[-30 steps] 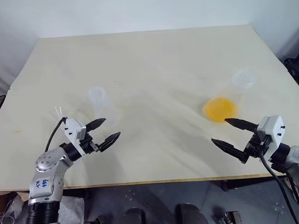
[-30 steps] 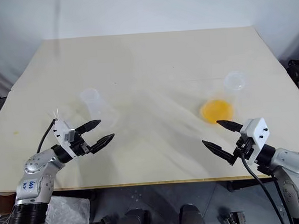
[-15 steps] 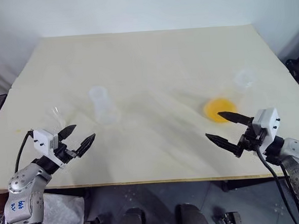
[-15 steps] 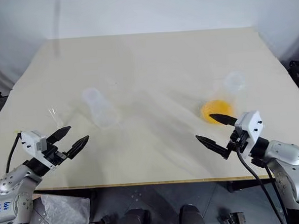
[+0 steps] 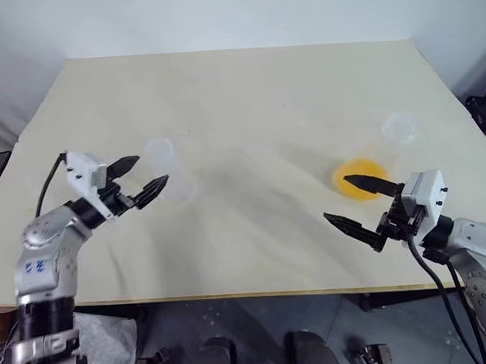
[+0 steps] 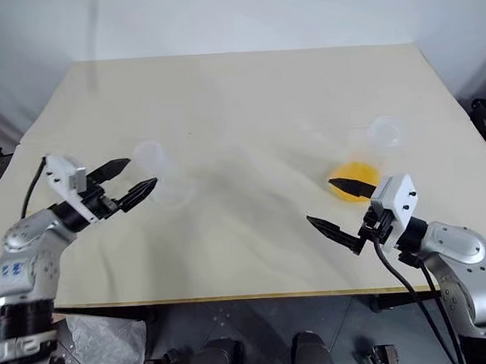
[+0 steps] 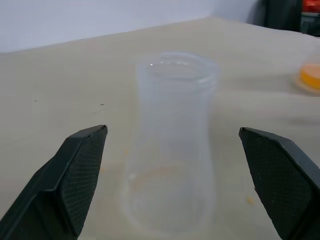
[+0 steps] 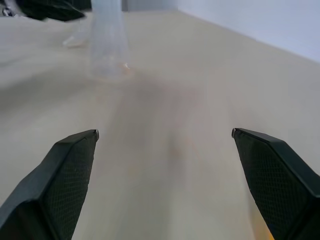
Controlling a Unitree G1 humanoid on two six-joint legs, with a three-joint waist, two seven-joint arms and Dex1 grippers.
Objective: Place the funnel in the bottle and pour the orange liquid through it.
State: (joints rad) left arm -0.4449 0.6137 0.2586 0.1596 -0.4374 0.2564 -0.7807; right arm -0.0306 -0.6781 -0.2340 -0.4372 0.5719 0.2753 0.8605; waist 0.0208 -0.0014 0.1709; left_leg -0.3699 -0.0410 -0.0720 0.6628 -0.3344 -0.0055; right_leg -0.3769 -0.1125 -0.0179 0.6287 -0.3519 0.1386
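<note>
Wide pale cream wooden surface (image 5: 247, 107) carries all three task items, well apart from one another, with bare board between them. Frosted translucent cone-shaped bottle (image 5: 166, 172) stands upright toward the left side, narrow neck up, mouth open; judged light and rigid, smooth-walled and likely slippery, easy to tip if nudged high, so the neck just under the lip looks the sensible place to steady it. Clear wide flask (image 5: 360, 179) sits to the right, the yellow-orange liquid (image 5: 358, 177) showing as a bright patch through its wall; judged the heaviest item because of its fill, and a spill risk, so a firm hold across its neck and a slow tilt seem called for. Small clear plastic funnel (image 5: 401, 128) rests further out on the left, beyond the bottle; judged very light and thin-walled, best pinched at the rim, and hard to pick out against the surface. Left end effector (image 5: 140, 178) hovers just beside the bottle with its black fingers spread wide, the bottle framed between them in the left wrist view, nothing held. Right end effector (image 5: 360, 201) hangs just in front of the flask, fingers likewise spread and empty. Judgement: the bottle lies between the right end effector and the funnel, so a straight reach risks clipping it.
</note>
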